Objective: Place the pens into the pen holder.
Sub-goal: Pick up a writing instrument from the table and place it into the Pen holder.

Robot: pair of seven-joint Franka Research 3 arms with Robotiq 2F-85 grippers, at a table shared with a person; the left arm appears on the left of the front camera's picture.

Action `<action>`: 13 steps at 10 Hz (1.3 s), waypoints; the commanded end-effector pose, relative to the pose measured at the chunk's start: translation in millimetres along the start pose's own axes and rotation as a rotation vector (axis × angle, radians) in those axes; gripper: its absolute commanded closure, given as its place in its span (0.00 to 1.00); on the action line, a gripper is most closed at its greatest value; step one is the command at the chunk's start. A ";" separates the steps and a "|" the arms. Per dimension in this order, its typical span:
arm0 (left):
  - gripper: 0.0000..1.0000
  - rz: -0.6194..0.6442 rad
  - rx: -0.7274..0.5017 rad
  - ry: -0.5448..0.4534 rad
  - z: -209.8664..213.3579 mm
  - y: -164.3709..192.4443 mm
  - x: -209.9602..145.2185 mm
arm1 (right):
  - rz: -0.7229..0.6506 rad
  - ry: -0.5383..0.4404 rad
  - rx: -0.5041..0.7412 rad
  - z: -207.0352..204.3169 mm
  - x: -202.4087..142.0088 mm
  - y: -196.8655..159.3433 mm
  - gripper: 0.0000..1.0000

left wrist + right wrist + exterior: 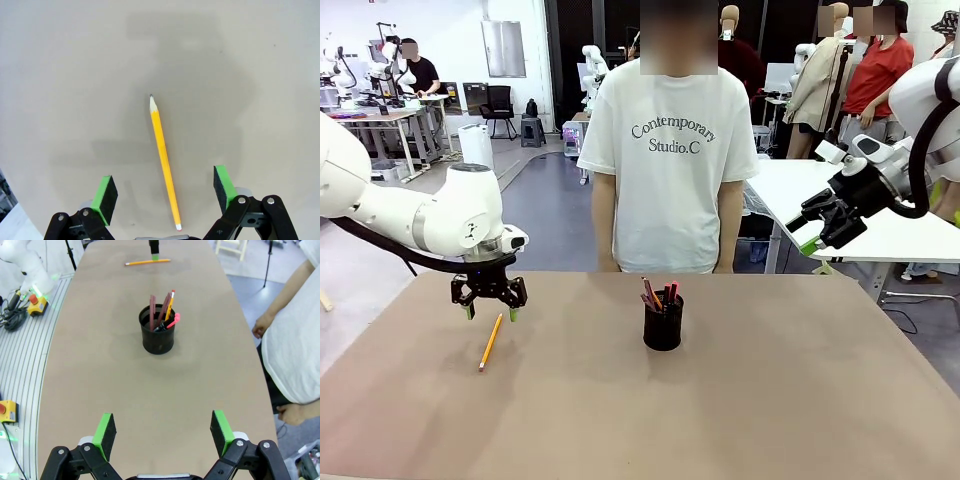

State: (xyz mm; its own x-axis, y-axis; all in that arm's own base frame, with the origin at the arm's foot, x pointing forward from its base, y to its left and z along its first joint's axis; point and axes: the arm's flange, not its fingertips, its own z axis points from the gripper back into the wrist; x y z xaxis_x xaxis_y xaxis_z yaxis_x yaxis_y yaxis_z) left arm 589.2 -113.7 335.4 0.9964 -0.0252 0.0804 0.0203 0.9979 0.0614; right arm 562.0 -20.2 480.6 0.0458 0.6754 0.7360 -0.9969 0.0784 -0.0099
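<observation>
A yellow-orange pencil (491,341) lies flat on the brown table, left of centre. My left gripper (490,311) hovers open just above its far end. In the left wrist view the pencil (164,160) runs between the green pads (104,198), untouched. The black mesh pen holder (663,320) stands mid-table with several pens (658,294) sticking out of it. In the right wrist view the pen holder (158,335) holds dull red pens, a yellow pencil and a pink-capped pen. My right gripper (813,232) hangs open, high off the table's right side, with nothing between its fingers.
A person in a white T-shirt (669,150) stands at the far edge, arms down. A white table (840,205) stands behind at the right. The brown table (770,400) is bare around the holder.
</observation>
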 end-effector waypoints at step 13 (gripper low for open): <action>1.00 0.033 -0.038 -0.004 -28.6 3.6 9.7 | 0.005 -0.010 -0.004 1.3 1.6 0.1 0.00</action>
State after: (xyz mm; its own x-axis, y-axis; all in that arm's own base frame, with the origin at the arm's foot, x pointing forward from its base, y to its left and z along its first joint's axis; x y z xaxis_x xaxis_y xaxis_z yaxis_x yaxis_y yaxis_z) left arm 597.7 -111.9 309.6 0.9965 0.0112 0.0827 -0.0126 0.9998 0.0163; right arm 562.0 -20.2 480.5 0.0458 0.6754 0.7360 -0.9969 0.0784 -0.0099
